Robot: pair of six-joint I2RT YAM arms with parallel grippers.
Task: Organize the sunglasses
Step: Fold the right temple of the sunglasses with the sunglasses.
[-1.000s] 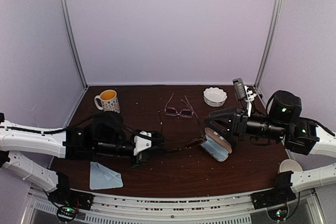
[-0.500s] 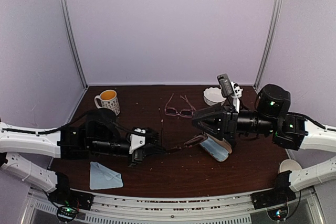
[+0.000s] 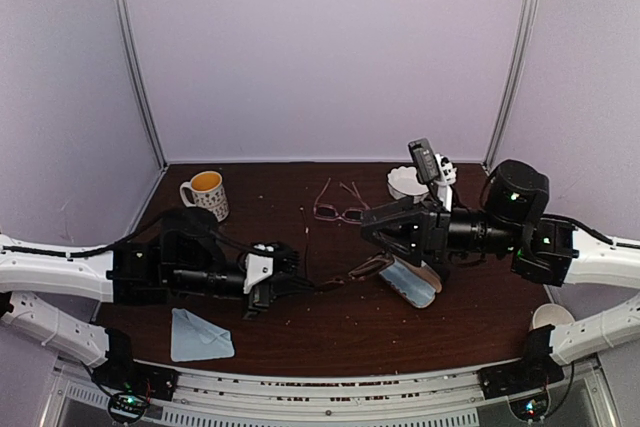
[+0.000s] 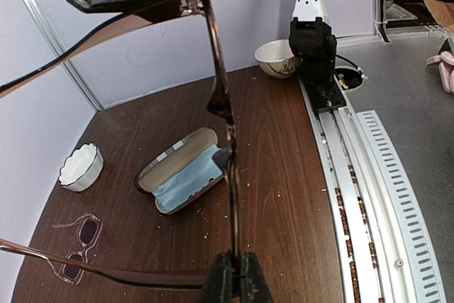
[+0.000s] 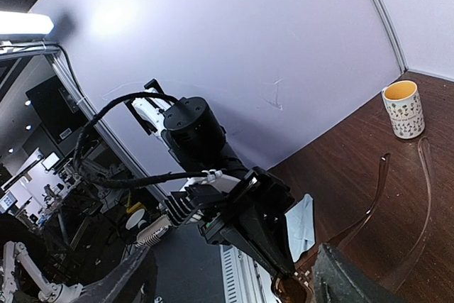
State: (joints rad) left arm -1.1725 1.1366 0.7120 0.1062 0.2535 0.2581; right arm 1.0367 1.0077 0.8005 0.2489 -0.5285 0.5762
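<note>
1. My left claw (image 3: 284,275) is pinched tight on one end of the front frame of the dark sunglasses (image 3: 366,269), over the middle of the bench (image 3: 330,337).
2. The dark sunglasses are unfolded and held up off the bench, stretching from my left claw toward the right. In the left wrist view the front of the frame runs straight up from my fingers (image 4: 223,283).
3. My right claw (image 3: 376,233) is spread wide at the other end of the dark sunglasses, by the front of the frame. I cannot tell whether either finger touches the frame.
4. In the right wrist view both arms of the dark sunglasses reach up and to the right, away from my left claw.
5. An open case (image 3: 412,283) with a blue lining lies on the bench just below my right claw, near the front of the dark sunglasses.
6. The pink glasses (image 3: 340,211) lie on the bench farther back with their arms unfolded, apart from both claws.
7. A mug (image 3: 205,192) stands at the back left.
8. A white bowl (image 3: 402,185) sits at the back right, partly hidden behind my right arm.
9. A blue cloth (image 3: 200,335) lies near the front edge, beside my left arm.
</note>
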